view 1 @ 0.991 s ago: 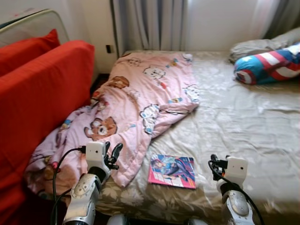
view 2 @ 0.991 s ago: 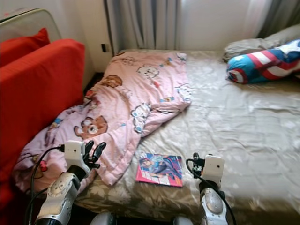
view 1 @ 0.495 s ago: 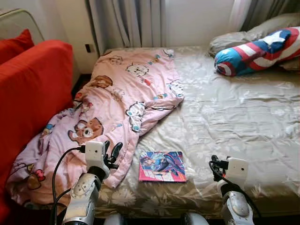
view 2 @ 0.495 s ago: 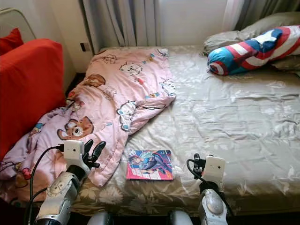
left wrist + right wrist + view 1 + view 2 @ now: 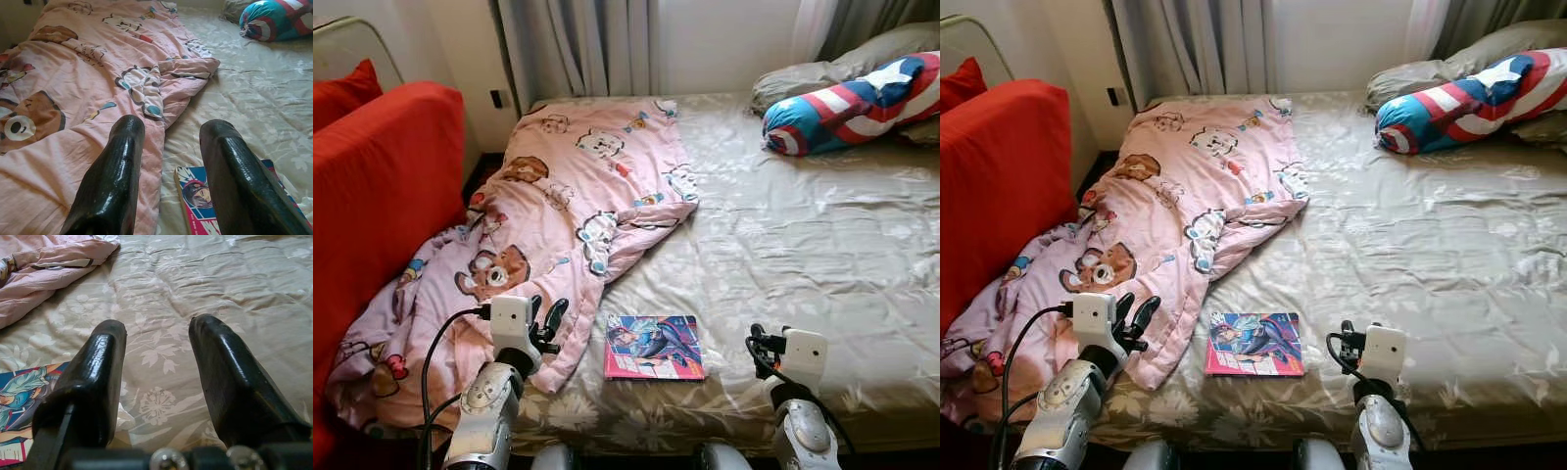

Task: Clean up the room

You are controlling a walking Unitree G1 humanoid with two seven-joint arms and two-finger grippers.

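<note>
A colourful comic book (image 5: 654, 347) lies flat near the front edge of the bed (image 5: 803, 245). A crumpled pink cartoon blanket (image 5: 558, 215) covers the bed's left side and hangs over its left edge. My left gripper (image 5: 546, 321) hovers open above the blanket's lower corner, just left of the book (image 5: 205, 200). My right gripper (image 5: 756, 345) is open too, held over the bare sheet to the right of the book (image 5: 19, 396). Neither gripper holds anything.
A red sofa (image 5: 382, 196) stands close along the bed's left side. A blue, red and white star cushion (image 5: 852, 103) and a grey pillow (image 5: 813, 78) lie at the bed's far right. Curtains (image 5: 578, 44) hang behind the bed.
The camera has swung right over the past second, so the sofa takes up less of the picture and more of the bed shows. Both arms keep their pose.
</note>
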